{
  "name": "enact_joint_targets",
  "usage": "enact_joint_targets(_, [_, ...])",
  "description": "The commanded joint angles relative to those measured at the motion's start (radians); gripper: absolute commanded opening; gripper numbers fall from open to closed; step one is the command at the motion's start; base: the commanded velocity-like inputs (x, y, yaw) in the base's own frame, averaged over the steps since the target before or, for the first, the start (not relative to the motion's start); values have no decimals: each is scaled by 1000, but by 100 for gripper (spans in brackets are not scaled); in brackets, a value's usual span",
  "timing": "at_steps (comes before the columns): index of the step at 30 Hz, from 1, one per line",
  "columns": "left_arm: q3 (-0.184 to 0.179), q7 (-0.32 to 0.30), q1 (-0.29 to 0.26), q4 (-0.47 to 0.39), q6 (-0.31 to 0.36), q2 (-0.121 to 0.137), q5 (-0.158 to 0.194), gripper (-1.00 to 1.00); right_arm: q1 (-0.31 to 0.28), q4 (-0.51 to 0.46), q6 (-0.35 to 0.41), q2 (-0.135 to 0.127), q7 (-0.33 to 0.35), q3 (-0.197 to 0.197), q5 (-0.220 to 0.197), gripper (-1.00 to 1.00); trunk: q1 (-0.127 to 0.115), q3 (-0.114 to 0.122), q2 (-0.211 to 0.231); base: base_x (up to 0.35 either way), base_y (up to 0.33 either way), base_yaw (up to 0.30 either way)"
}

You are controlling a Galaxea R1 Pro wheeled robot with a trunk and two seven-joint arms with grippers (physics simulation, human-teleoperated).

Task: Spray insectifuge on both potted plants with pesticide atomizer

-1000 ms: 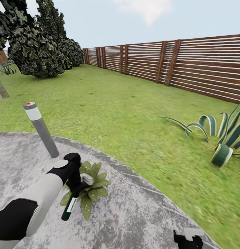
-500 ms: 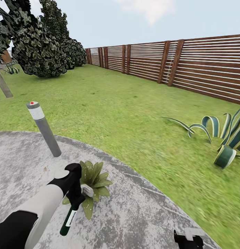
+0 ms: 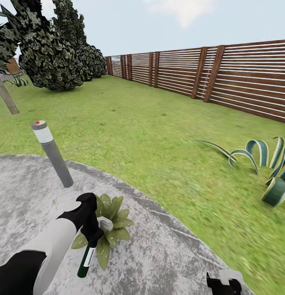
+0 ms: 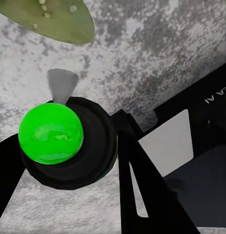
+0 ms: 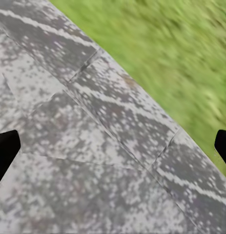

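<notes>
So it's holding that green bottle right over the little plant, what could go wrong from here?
1. The left end effector holds the atomizer tilted, its lower end hanging past the potted plant over the paving; some spray may miss the leaves.
2. The arm sits close above the leaves, so a small dip could press into them.
3. The grey post stands near that arm; a wide swing might clip it.
</notes>
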Motion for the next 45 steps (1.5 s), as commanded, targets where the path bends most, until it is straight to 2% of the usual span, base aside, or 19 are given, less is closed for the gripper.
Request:
enact_joint_targets(1, [-2,-10,0,-1,10,0,-10,-100,-1,2,-4,0,-6,-6,11,100,0,-1,0,129,-6,0])
enact_joint_targets(7, [-5,-10,4,6,9,3,-17,-100,-1,2,-4,0,-6,-4,11,100,0,-1,0,22,-1,7])
enact_joint_targets(11, [-6,-8,50,1,9,11,-19,-100,-1,3,-3,0,-6,-4,11,100,0,-1,0,0,0,219])
enact_joint_targets(14, [-4,61,60,9,10,4,-17,-100,-1,3,-2,0,-4,-4,11,100,0,-1,0,0,0,194])
enact_joint_targets(18, [5,77,78,2,10,1,-8,-100,-1,3,-2,0,-4,-4,11,100,0,-1,0,0,0,29])
enact_joint_targets(20, [6,79,78,-3,11,-9,-5,-100,-1,2,-2,0,-4,-4,11,100,0,-1,0,0,0,3])
enact_joint_targets(23, [2,81,78,-35,11,-62,-4,-100,-1,2,-2,0,-4,-5,11,100,0,-1,0,0,0,0])
enact_joint_targets(25, [0,81,78,-48,10,-69,-5,-100,-1,2,-2,0,-4,-4,11,100,0,-1,0,0,0,0])
enact_joint_targets(28, [1,82,78,-52,10,-57,-6,-100,-1,2,-2,0,-4,-4,11,100,0,-1,0,0,0,52])
enact_joint_targets(32, [4,80,80,-40,10,-1,-5,-100,-1,2,-2,0,-4,-4,11,100,0,-1,0,0,0,246])
enact_joint_targets(34, [3,79,85,-36,9,13,-3,-100,-1,2,-2,0,-4,-4,11,100,0,-1,0,0,0,275])
enact_joint_targets(38, [1,79,121,-36,8,15,-3,-100,-1,3,-2,0,-4,-4,11,100,0,-1,0,0,0,278])
enact_joint_targets(45, [1,80,124,-39,7,15,-3,-100,-1,3,-2,0,-4,-4,11,100,0,-1,0,-105,2,278])
